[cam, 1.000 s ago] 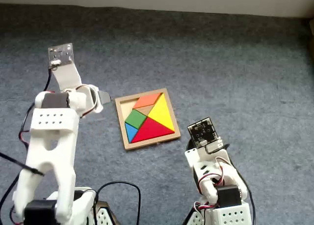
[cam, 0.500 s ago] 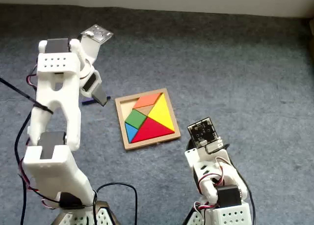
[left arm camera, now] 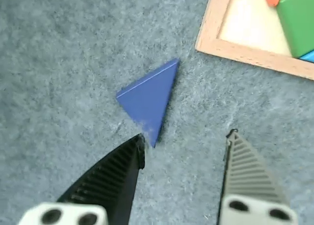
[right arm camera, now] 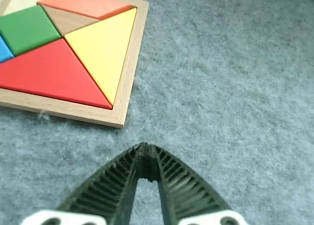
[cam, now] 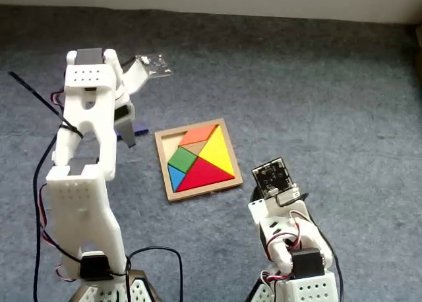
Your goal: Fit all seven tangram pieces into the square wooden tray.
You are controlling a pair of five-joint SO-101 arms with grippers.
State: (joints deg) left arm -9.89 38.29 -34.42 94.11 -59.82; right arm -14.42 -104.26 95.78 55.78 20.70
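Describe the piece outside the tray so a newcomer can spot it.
Find the square wooden tray on the grey carpet. Just off its unfilled corner, flat on the carpet, lies a dark blue triangle. It is the one piece outside the tray, darker than the light blue piece inside.

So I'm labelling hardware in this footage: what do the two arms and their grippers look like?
Both the left arm and right arm are white shells with rows of small holes, black servos and black and red cables. The left gripper has one black and one grey ribbed, pointed finger; the right gripper has two black ones on a white base.
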